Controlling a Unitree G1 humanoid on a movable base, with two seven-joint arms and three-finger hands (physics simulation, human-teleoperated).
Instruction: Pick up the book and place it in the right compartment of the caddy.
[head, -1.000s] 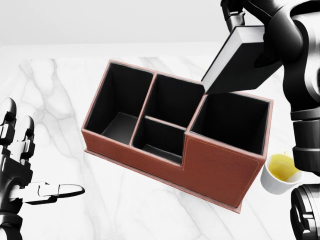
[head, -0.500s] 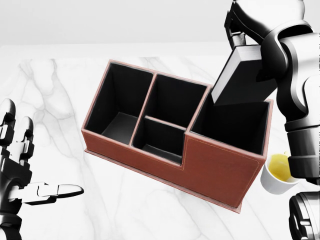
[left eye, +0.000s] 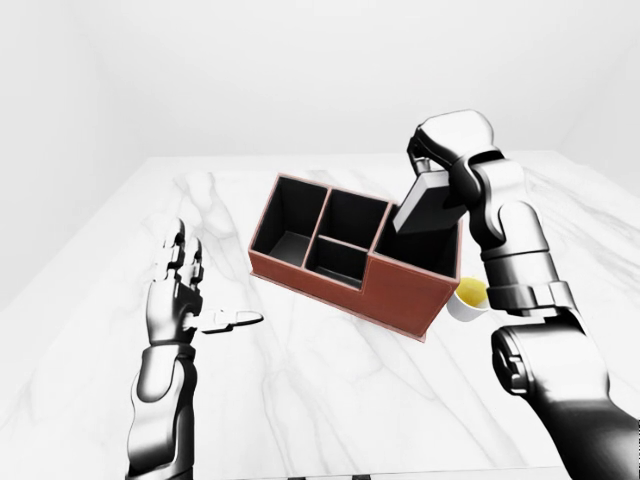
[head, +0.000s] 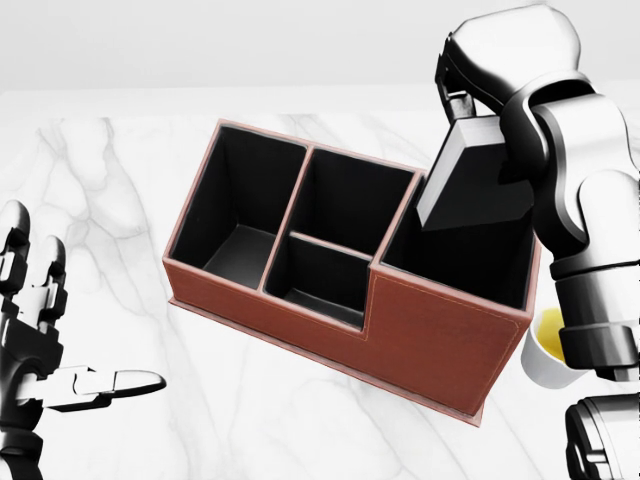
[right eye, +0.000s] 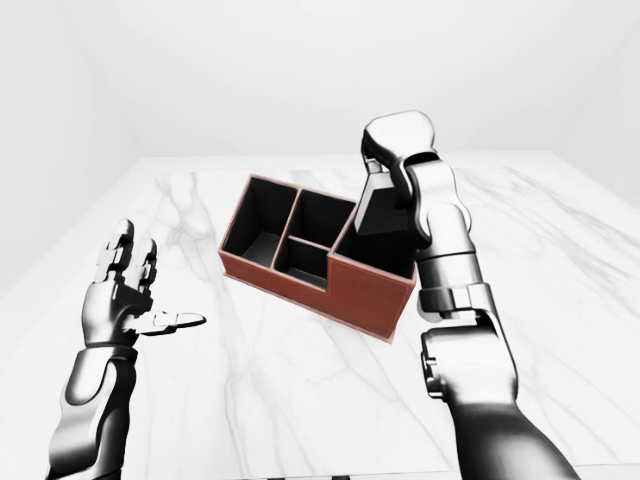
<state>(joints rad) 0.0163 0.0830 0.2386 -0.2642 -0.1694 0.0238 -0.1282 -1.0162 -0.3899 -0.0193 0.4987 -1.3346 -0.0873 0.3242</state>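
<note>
Over right compartment of caddy (head: 440, 345): my right hand (head: 478, 85) grips book (head: 475, 180), tilted, lower edge at rim. I level it, lower slowly, avoid divider. Left hand (head: 35, 345) spread, idle above counter (head: 130, 190).

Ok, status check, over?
Right robot hand gripping dark grey book, tilted into brown caddy's right compartment. Left robot hand open, idle. Nothing blocking.

Glossy silver-and-black segmented arms, jointed three-fingered left hand (head: 40, 340).

White cup (head: 548, 352) w/ yellowish inside, maybe liquid, partly hidden, bottom right on white marble tabletop (head: 110, 180).
</note>
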